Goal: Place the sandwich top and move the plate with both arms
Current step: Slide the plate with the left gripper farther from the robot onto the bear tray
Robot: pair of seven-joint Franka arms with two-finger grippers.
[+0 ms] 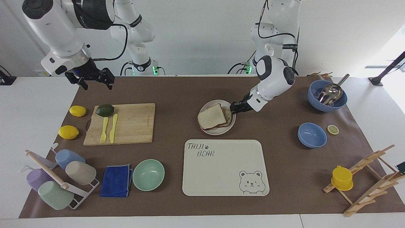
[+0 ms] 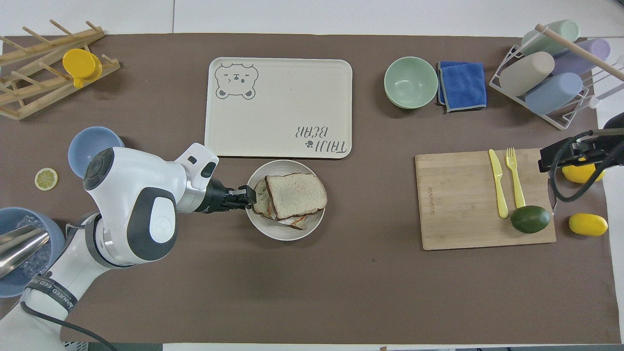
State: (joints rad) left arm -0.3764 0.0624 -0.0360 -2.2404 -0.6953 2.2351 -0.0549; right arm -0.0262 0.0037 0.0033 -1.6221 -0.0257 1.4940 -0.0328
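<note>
Brown mat (image 1: 177, 91) covers the table from end to end.

Cream tray (image 1: 225, 167) with a bear drawing lies flat, farther from the robots than the plate and close to it, not touching.

Wooden cutting board (image 1: 121, 124) sits toward the right arm's end; a yellow fork (image 1: 103, 129) and yellow knife (image 1: 113, 128) lie side by side on it, a dark avocado (image 1: 104, 110) on its corner nearest the robots.

Left arm (image 1: 274, 74) reaches down low toward the middle of the mat. Right arm (image 1: 60, 30) waits, raised at its own end of the table.

Plate (image 1: 209, 131), round and beige-grey, is held just above the mat between the tray and the robots. It carries a stacked sandwich.

Sandwich top (image 1: 211, 116) lies on the stack on the plate, a little askew, with lower slices showing at the edge toward the left arm.

Left gripper (image 1: 236, 107) is at the plate's rim on the side toward the left arm's end, fingers clamped on that rim.

Right gripper (image 1: 94, 79) hangs over the mat's edge, above the area near the cutting board; fingers stand apart, holding nothing.
</note>
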